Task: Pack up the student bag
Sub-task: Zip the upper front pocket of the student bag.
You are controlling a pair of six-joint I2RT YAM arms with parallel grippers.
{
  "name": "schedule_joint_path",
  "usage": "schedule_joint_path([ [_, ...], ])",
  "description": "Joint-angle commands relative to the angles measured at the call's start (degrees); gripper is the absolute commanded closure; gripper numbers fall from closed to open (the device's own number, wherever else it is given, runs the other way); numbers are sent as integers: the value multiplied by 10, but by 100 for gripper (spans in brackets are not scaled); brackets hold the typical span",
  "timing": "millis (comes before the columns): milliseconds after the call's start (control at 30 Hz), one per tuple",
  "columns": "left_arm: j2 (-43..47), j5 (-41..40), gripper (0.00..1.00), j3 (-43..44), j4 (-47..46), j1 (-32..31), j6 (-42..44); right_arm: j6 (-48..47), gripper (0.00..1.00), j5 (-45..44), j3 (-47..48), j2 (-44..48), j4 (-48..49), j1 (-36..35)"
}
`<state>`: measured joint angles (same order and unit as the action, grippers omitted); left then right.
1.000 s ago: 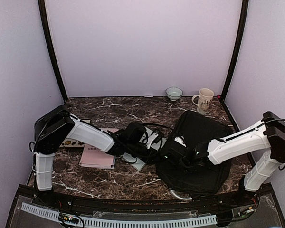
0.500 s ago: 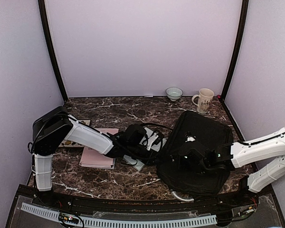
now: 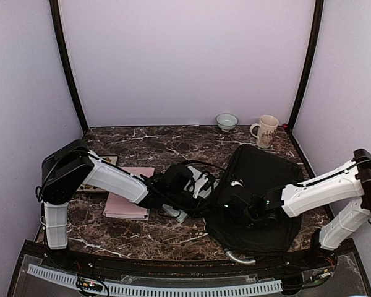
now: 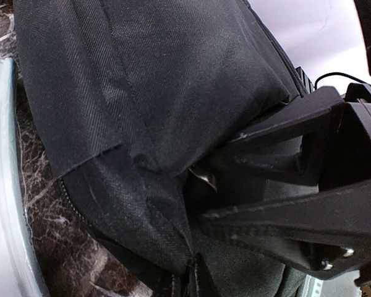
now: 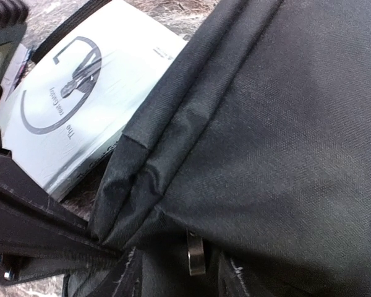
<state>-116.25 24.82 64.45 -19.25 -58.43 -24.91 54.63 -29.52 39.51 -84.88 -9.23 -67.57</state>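
1. The student bag lies flat on the right half of the table, and both arms meet at its left edge. Nothing looks packed yet, as far as I can tell.
2. The left gripper hasn't budged in the last second. Its fingers are squeezed together on a fold of bag fabric right by the seam, pinning that edge.
3. The right gripper is what changed. A second ago it was down at that same edge, then the arm swung out to the right, and now it's back over the same spot. Its fingers have also come apart: in the wrist view they stand either side of the little metal zipper pull, not clamped on it.
4. My read is that it let go of whatever it had pinched and is lining up a fresh grab at the pull. The left hand looks like the anchor for that.
5. I can't tell whether the zip is open at all. The seam is bunched up and dark.
6. The white book sits against the bag's left edge, with the fabric overlapping one side. The pink book is well off to the left. So the bag still needs opening before either one goes in.
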Motion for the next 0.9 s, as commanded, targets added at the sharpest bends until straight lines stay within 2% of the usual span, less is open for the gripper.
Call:
schedule_joint_path([
  [0, 37, 3, 100, -5, -5, -8, 7, 4, 61, -25, 27, -24, -22, -4],
  [167, 42, 4, 100, -9, -6, -10, 8, 13, 67, -32, 41, -59, -35, -2],
  [367, 54, 0, 100, -16, -7, -11, 11, 24, 80, -35, 49, -101, -44, 1],
  [433, 57, -1, 100, -19, -7, -11, 11, 24, 85, -35, 50, -107, -44, 1],
  [533, 59, -3, 100, -20, -7, -11, 12, 24, 100, -37, 51, -113, -47, 2],
  [733, 63, -12, 100, -23, -6, -12, 10, 35, 100, -55, 47, -100, -79, 3],
  [867, 66, -46, 100, -22, 8, -12, 6, 45, 100, -62, 32, -77, -96, 2],
])
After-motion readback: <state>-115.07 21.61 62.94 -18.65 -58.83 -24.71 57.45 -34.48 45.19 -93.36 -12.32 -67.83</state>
